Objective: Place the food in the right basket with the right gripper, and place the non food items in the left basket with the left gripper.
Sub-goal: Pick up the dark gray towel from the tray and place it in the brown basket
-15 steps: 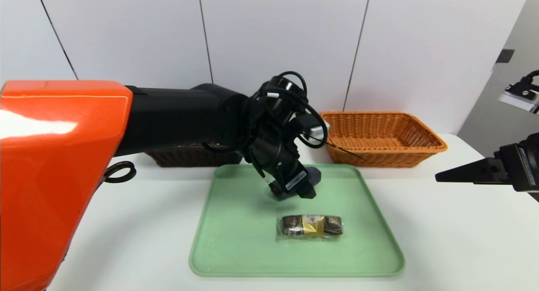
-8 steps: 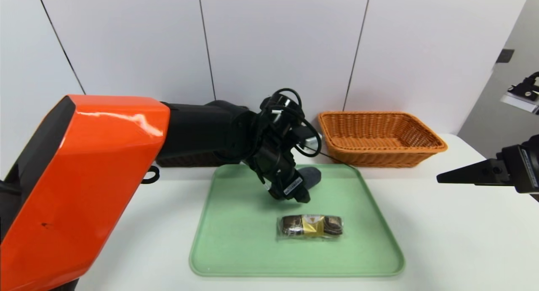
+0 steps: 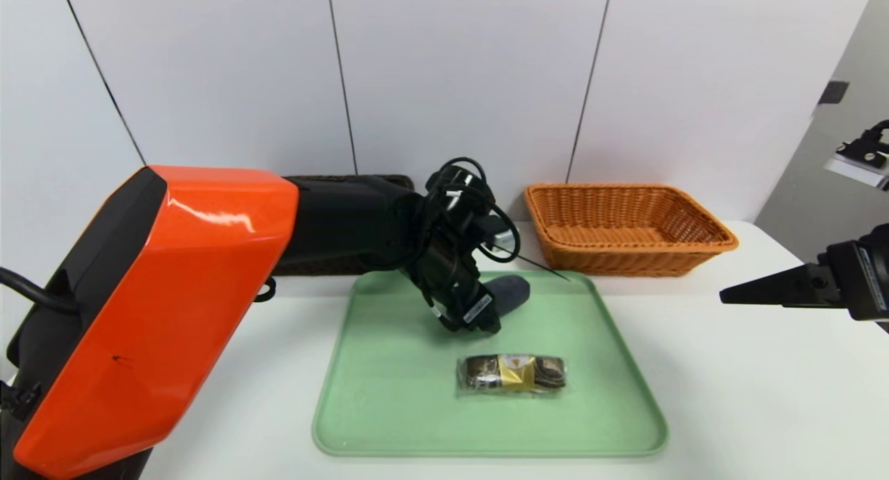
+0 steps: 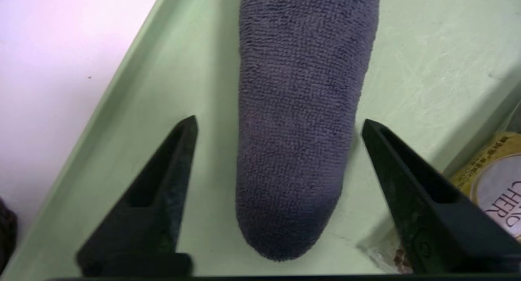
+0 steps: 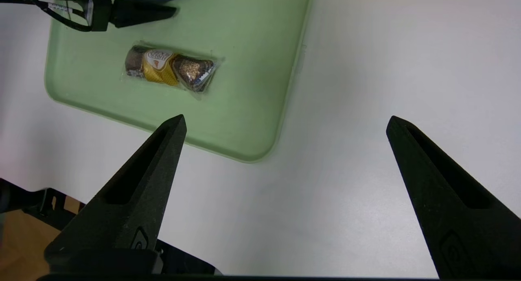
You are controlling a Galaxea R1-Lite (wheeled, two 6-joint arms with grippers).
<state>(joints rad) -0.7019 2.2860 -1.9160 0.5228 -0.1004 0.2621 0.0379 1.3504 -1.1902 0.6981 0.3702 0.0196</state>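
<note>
Progress: nothing visibly sorted yet; the orange right basket (image 3: 628, 226) looks empty, and the dark left basket (image 3: 326, 261) is mostly hidden behind the left arm, so its contents cannot be told.
Non-food item: a grey rolled cloth (image 4: 301, 122) lies on the green tray (image 3: 389, 396), toward the tray's far edge.
Food item: a wrapped chocolate pack (image 3: 512, 374) lies on the same tray, nearer the robot, apart from the cloth.
Left gripper (image 4: 281, 130): down over the cloth, one jaw on either side of its rounded end, not yet touching it in the wrist view; jaws fairly wide, not holding anything.
Right gripper (image 5: 285, 122): parked above the bare bench to the right of the tray, jaws fully wide, empty.
Step in hand: judged to be the grasp of the cloth, ahead of carrying it to the left basket.
Left to do: lift and drop the cloth in the left basket, then the chocolate pack into the right basket with the right gripper.
Change from earlier frame: the left arm has come lower and closer to the cloth; the chocolate pack, the tray and the right gripper sit as they did.
</note>
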